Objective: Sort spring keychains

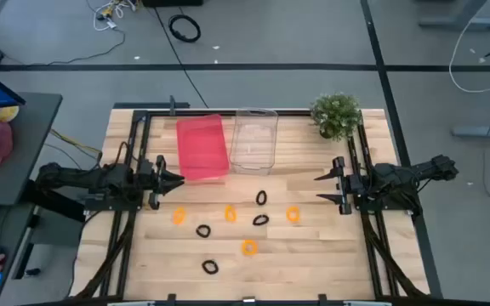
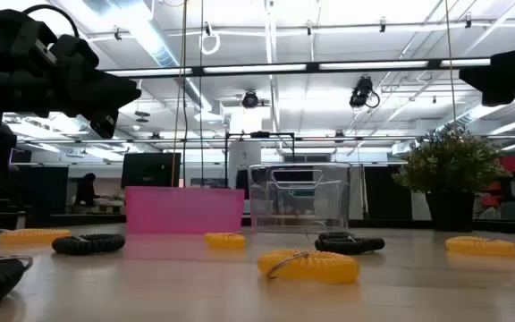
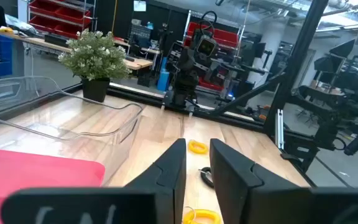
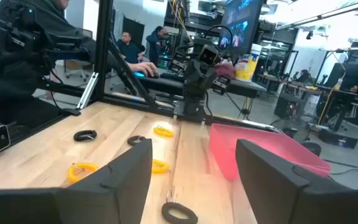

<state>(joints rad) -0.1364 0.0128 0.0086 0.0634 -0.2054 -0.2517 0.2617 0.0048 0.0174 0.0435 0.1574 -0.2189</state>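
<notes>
Orange and black coiled spring keychains (image 1: 247,247) lay scattered loose over the wooden table (image 1: 313,255), all in front of the two bins and none inside either. Pink plastic bin (image 1: 202,147) sat right beside the clear plastic bin (image 1: 254,139) toward the back, small potted green plant (image 1: 336,114) off at the far corner. Left gripper (image 1: 177,179) hung at the left edge by the pink bin, fingers only slightly apart. Right gripper (image 1: 321,188) waited opposite, fingers spread wide, holding nothing.
</notes>
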